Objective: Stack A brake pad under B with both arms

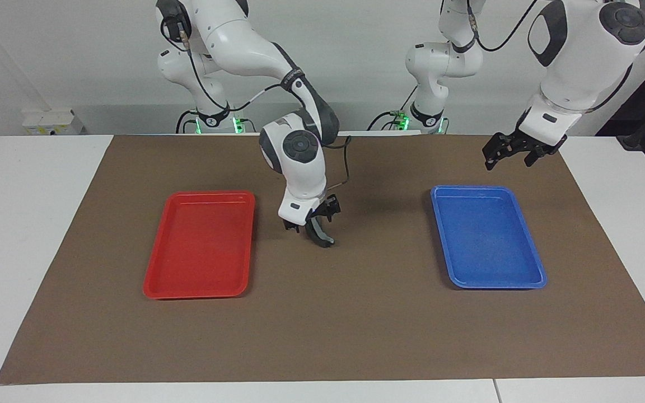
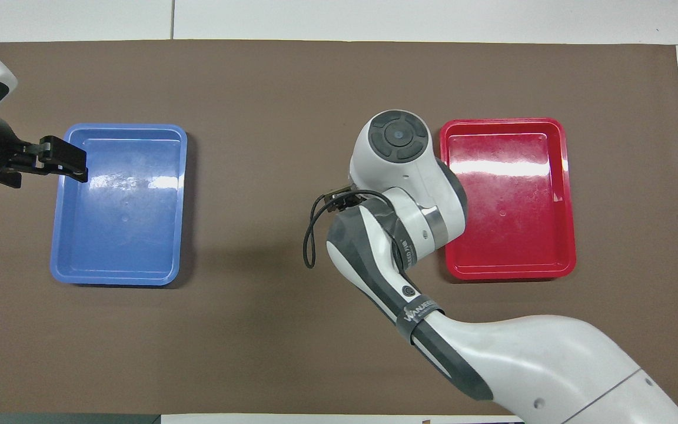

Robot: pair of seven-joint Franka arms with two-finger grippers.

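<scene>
My right gripper (image 1: pixel 312 219) is low over the middle of the brown mat, beside the red tray (image 1: pixel 202 246). It is open above B (image 1: pixel 321 233), the curved black pad with a grey lining strip. B rests on the mat below the fingers. In the overhead view the right arm's wrist (image 2: pixel 401 171) covers both this gripper and B. The short dark-grey A brake pad shows in neither view. My left gripper (image 1: pixel 515 157) is open and empty. It is raised over the blue tray's (image 1: pixel 487 235) edge at the left arm's end (image 2: pixel 59 159).
The red tray (image 2: pixel 507 200) and the blue tray (image 2: pixel 121 206) both lie empty on the brown mat (image 1: pixel 322 324). The mat covers most of the white table. A cable loops from the right wrist (image 2: pixel 309 235).
</scene>
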